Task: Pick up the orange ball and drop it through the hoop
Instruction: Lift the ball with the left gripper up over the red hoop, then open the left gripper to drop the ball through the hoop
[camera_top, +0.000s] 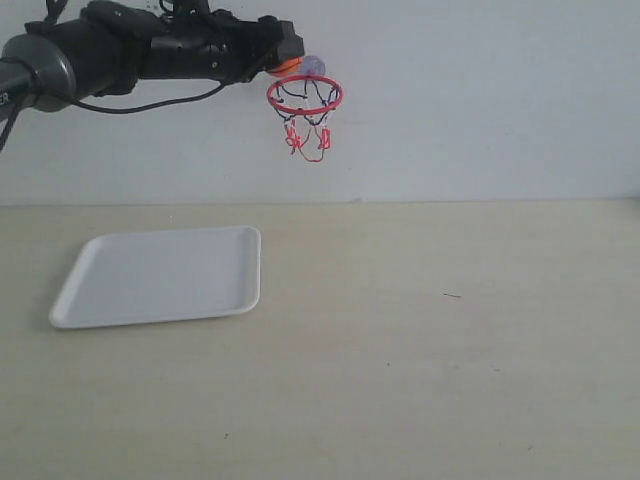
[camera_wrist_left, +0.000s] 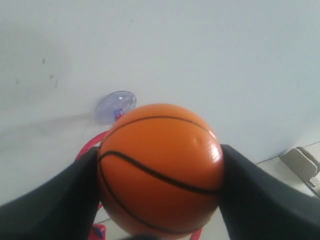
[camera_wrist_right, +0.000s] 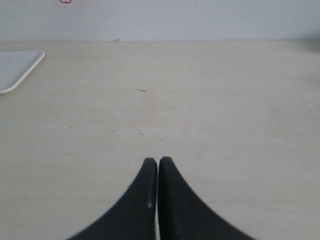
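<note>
Ball (camera_wrist_left: 160, 170): I have it clamped in left end effector (camera_wrist_left: 161, 167), high above far edge of desk (camera_top: 400, 380), just beside hoop (camera_top: 304, 95) rim. Pickup done; drop outstanding. Right end effector (camera_wrist_right: 158, 162): closed, empty

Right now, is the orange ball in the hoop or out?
Out: the left tool holds the orange ball beside the hoop, slightly above its red ring.
</note>
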